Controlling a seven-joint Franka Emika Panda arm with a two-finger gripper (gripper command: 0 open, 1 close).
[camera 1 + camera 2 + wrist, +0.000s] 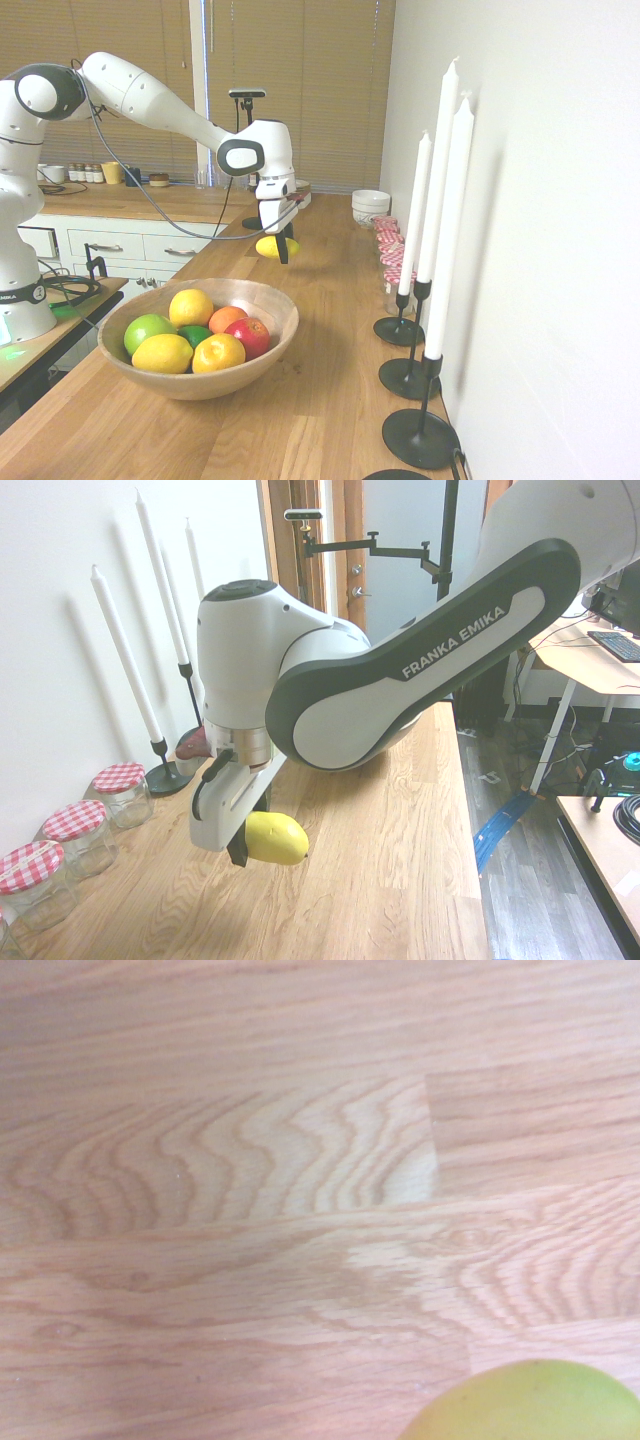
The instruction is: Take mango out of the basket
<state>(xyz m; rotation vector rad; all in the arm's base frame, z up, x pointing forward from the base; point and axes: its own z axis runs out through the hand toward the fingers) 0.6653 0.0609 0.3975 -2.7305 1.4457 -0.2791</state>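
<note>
Likely a kitchen: wooden countertop [330, 300], drawers [140, 245].

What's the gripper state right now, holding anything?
Gripper: shut on the mango, low over the wooden counter, well clear of the basket.

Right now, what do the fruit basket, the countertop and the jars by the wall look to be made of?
The basket looks like turned wood, light brown with a smooth satin surface. The countertop appears to be jointed wooden staves, going by the visible grain and block seams. The jars look like clear glass; their red-and-white checked lids could be metal or plastic.
</note>
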